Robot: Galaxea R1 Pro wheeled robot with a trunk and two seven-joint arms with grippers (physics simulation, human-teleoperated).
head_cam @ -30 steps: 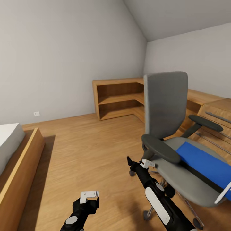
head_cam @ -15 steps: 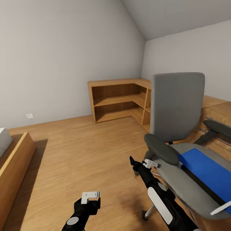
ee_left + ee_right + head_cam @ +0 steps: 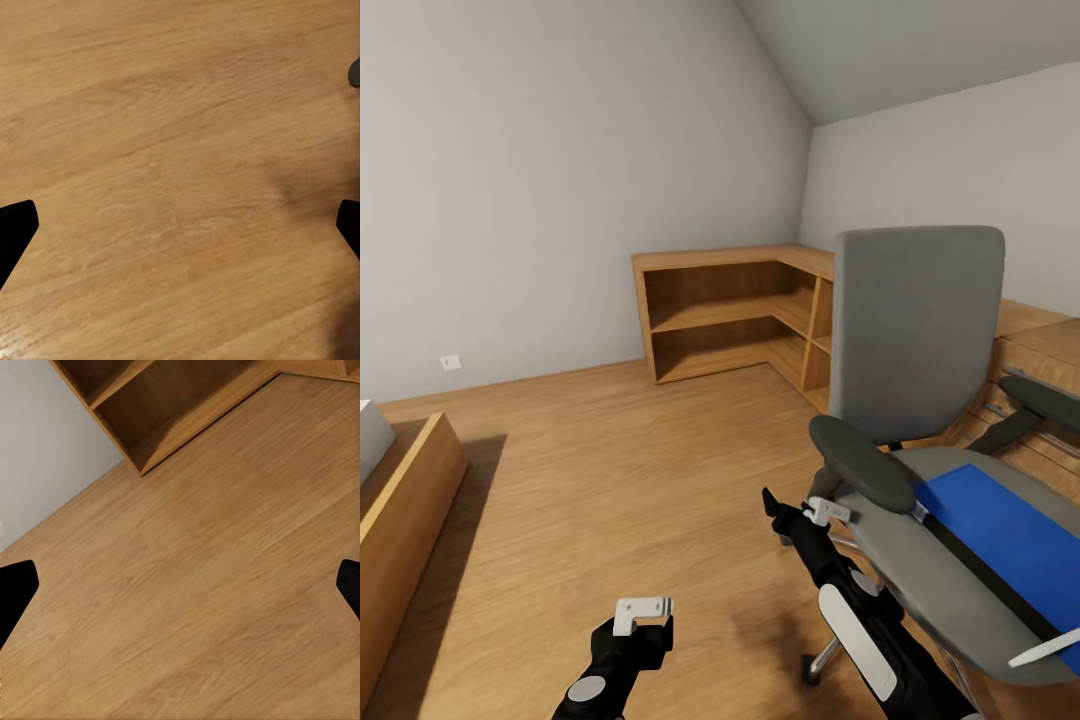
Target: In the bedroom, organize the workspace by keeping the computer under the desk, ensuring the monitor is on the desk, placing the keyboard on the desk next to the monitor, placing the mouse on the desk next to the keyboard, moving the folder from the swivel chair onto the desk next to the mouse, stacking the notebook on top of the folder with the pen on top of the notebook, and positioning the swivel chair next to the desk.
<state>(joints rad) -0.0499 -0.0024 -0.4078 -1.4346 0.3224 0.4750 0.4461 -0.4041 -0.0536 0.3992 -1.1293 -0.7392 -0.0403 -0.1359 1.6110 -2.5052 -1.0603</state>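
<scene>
Where swivel chair [image 3: 920, 400] stands, folder [image 3: 1010, 535], pen [image 3: 1043, 649] on seat

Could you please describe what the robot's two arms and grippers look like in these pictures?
Both arms are glossy black. The right arm carries an elongated white oval panel, the left arm a round grey disc. Each of the left gripper and right gripper has a small white bracket-like piece; the fingertips are black.

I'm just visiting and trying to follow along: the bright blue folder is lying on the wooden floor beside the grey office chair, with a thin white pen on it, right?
Not quite. The head view shows the folder lying on the seat of the swivel chair, not on the floor. The rest holds: the thin white pen rests on it.
</scene>
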